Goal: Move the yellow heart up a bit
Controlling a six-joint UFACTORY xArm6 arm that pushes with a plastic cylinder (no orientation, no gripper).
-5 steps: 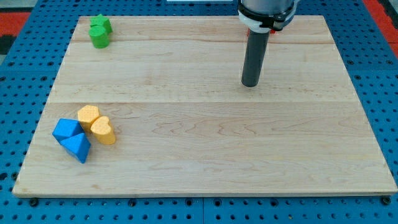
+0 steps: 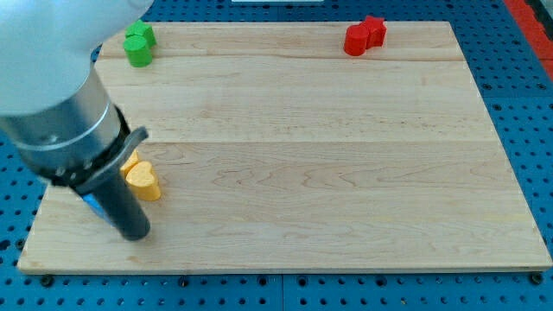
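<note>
**Yellow heart sits just above my tip, ready for an upward nudge**

Dark and blunt, my tip (image 2: 135,231) rests on the desk (image 2: 311,173) near the view's bottom-left corner. As an end effector it is only a plain rod, with nothing to spread or pinch, so it can only push. My arm's bulk fills the view's upper left and hides much of what lies beneath it.

Just up and right of my tip lies the yellow heart (image 2: 143,181), near but apparently not touching the rod. A second yellow block (image 2: 130,161) peeks out from behind my arm, touching or nearly touching the heart's upper-left side. A sliver of blue (image 2: 90,205) shows beside the rod; its shape is hidden.

I judge the heart to be light, rigid and smooth, likely to slide easily on the wood and to spin if struck off-centre. The push should meet its lower edge squarely in the middle and stay short. Its yellow neighbour may be carried along.

Farther out, two green blocks (image 2: 137,45) sit at the top left and two red blocks (image 2: 364,36) at the top right, both well apart.
</note>
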